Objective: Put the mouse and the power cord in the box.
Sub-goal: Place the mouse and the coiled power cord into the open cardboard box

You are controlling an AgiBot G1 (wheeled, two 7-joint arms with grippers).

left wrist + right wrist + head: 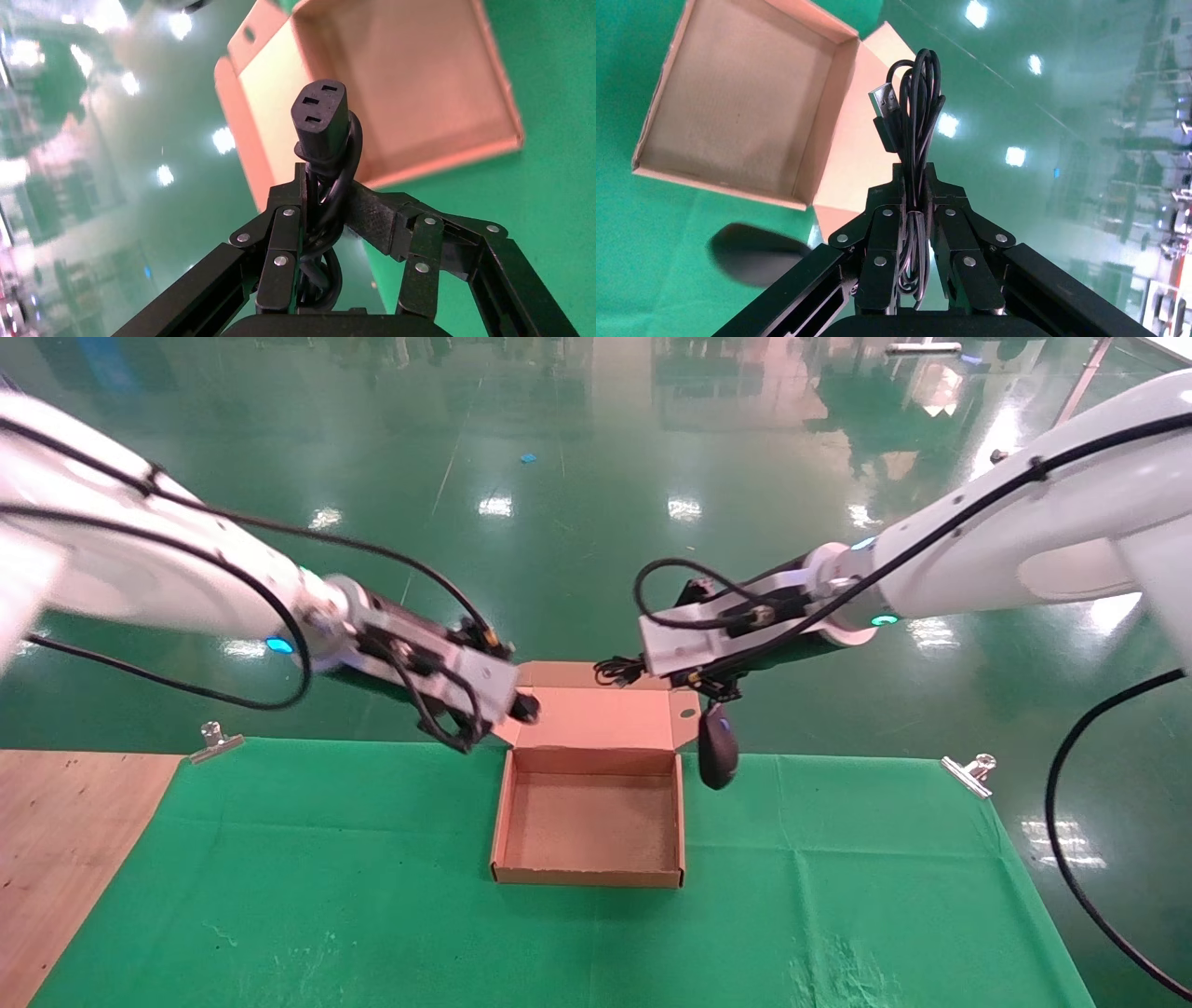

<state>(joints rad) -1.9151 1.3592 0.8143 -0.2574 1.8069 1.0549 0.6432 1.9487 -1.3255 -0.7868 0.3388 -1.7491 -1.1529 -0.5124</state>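
The brown box [587, 875] lies open and empty on the green cloth, its lid flap [596, 714] standing up at the back. My left gripper [508, 712] hovers at the flap's left corner, shut on the coiled power cord [321, 116], whose chunky plug pokes out past the fingers [284, 223]. My right gripper [644, 669] hangs over the flap's right end, shut on the thin bundled cable [916, 105] with its USB plug. From that cable the black mouse [718, 747] dangles beside the box's right back corner, above the cloth. The left gripper [327, 189] and right gripper [916, 175] both look toward the box [415, 84] [743, 105].
A green cloth [838, 877] covers the table, held by metal clips at the back left [216, 740] and back right [970, 773]. Bare wood [56, 831] shows at the left. Beyond the table's back edge is shiny green floor.
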